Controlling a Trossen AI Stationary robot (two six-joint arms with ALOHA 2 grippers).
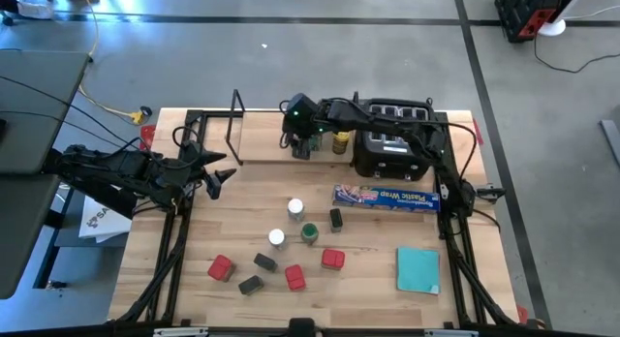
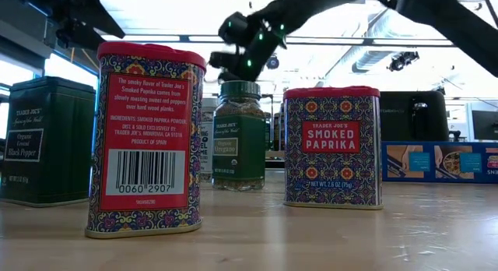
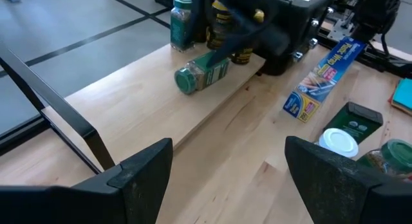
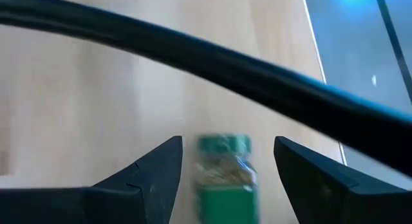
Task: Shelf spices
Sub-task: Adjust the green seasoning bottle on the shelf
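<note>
The shelf is a light-wood plank along the table's far edge, with a black wire upright at its left end. A green-lidded jar lies on its side on the plank; another green jar and a yellow-lidded jar stand beside it. My right gripper is open over the lying jar, one finger on either side and a gap to each. My left gripper is open, off the plank's near left. Several jars and tins stand on the near table, among them a white-lidded jar and a red tin.
A black toaster stands right of the shelf, under my right arm. A long blue plastic-wrap box lies in front of it, and a teal square lies at the near right. Bare wood shows on the plank's left half.
</note>
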